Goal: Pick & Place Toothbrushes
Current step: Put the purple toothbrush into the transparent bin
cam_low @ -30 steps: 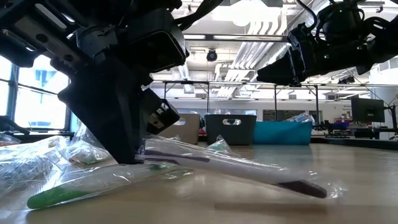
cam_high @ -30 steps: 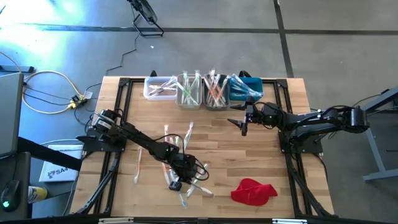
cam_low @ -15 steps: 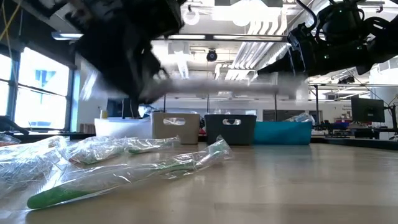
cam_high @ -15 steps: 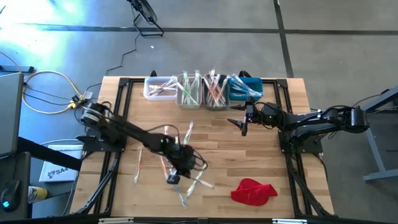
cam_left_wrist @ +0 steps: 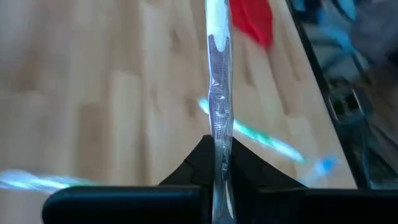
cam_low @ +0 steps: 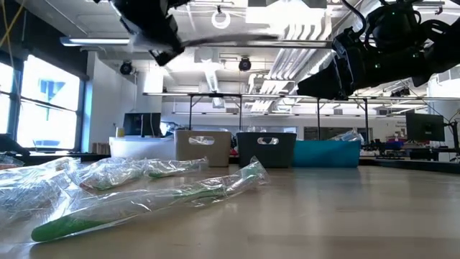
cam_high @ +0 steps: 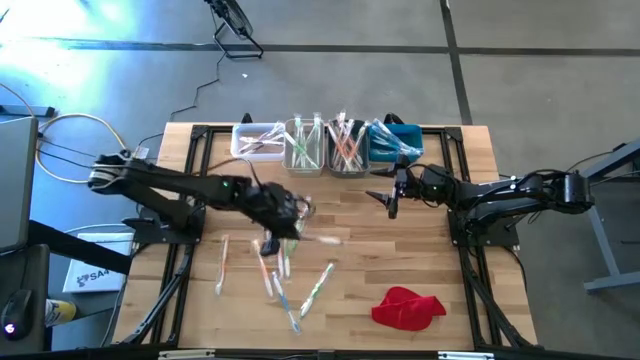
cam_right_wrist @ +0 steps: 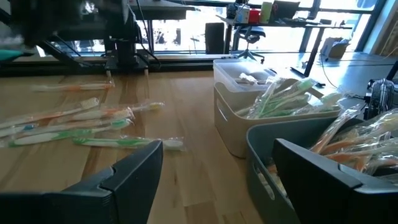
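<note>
Overhead and table-level views of a wooden table (cam_high: 420, 250) with black frame rails. The left gripper (cam_high: 290, 222), at the centre of the high view, is raised above the tabletop with its fingers pinched together on a single wrapped toothbrush (cam_left_wrist: 219, 93) — a thin stick in a clear, crinkled wrapper with a white end, which in the left wrist view runs straight out from between the closed dark fingers (cam_left_wrist: 249, 171). In the low view the same arm appears at the upper left, well above the table surface.

The right gripper (cam_high: 392, 197) waits right of centre in the high view, near the bins, its jaws spread wide and holding nothing.

Loose toothbrushes (cam_high: 275, 275) in clear wrappers, with orange, green and white handles, lie scattered on the wood in the lower-centre of the high view; a green-handled one (cam_low: 136, 212) lies nearest the low camera. Along the upper edge of the table stands a row of four small rectangular bins — white (cam_high: 245, 140), beige (cam_high: 307, 163), grey (cam_high: 347, 168) and blue (cam_high: 405, 135) — each holding wrapped brushes. A crumpled red cloth (cam_high: 407, 307) lies at the lower right of the table.
</note>
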Motion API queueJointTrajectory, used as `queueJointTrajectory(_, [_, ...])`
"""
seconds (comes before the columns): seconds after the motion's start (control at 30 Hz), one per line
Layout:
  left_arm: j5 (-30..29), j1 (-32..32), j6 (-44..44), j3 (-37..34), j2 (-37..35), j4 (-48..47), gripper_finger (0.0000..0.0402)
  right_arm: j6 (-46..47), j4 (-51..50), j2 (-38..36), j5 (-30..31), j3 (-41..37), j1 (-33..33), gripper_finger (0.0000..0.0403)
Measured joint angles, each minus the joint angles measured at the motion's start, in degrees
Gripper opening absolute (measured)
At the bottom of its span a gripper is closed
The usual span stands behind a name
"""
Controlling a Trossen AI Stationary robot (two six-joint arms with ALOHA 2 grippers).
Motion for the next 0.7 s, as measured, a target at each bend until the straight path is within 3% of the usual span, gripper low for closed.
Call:
queueJointTrajectory(0.4, [-18.17, 10.29, 3.57, 0.04, -12.77, -5.45, 0.0017, -0.17, -0.28, 0.0, 0.2, 0.02, 0.02, 0.0298])
queueJointTrajectory(0.7, [-21.59, 20.97, 4.49, 0.05, -14.14, -7.55, 0.0017, -0.23, -0.35, -0.01, 0.22, 0.02, 0.01, 0.0298])
